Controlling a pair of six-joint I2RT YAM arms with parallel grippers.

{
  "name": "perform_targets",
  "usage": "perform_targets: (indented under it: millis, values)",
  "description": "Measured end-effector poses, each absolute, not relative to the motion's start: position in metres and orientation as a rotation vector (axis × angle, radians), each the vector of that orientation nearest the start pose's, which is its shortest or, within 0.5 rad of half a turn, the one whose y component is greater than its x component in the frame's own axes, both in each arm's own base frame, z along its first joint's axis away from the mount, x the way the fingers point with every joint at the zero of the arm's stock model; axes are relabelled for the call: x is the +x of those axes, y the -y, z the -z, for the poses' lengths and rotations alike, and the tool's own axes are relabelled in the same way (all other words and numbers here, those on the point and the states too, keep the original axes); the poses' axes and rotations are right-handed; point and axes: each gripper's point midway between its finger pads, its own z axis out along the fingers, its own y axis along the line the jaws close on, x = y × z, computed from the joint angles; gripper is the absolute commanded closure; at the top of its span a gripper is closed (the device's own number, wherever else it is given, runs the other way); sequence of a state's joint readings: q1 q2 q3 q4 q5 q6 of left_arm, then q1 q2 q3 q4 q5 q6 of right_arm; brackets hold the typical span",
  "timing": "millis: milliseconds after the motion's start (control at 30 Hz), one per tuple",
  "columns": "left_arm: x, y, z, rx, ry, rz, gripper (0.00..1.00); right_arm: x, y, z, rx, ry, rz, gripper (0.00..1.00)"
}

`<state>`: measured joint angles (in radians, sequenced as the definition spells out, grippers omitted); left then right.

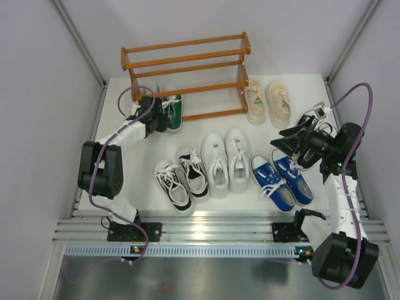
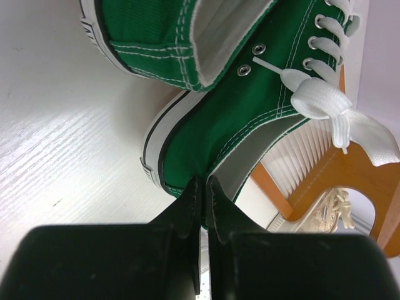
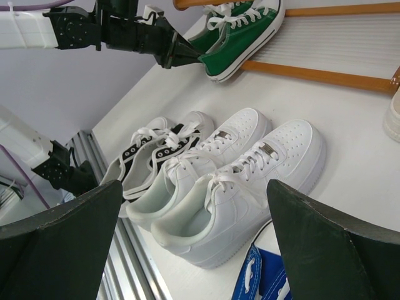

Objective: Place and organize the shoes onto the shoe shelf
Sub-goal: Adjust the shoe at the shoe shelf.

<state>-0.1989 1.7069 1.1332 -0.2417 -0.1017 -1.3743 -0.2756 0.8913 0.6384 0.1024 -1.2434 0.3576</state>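
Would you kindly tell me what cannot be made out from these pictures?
Left wrist view: how much heel of the green sneaker the left gripper pinches; its own fingers hide it.
Right wrist view: the blue shoe, cut off by the bottom edge.
Right wrist view: upper tiers of the shoe shelf, beyond the top edge.

The left arm (image 1: pixel 109 156) is reached toward the far left corner of the table (image 1: pixel 206 128), the left gripper (image 2: pixel 201 189) pinched closed. The right arm (image 1: pixel 340 181) is bent near the right edge, the right gripper (image 1: pixel 287 141) spread wide.
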Motion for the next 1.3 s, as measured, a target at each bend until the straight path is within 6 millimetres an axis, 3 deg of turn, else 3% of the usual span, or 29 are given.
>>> perform_targets:
  millis: [633, 1300]
  values:
    - [0.463, 0.111, -0.108, -1.262, -1.965, 0.633, 1.00, 0.255, -0.105, -0.261, -0.409, -1.690, -1.109, 0.01]
    - [0.469, 0.102, -0.112, -1.311, -1.792, 0.708, 1.00, 0.255, -0.105, -0.261, -0.411, -1.690, -1.107, 0.01]
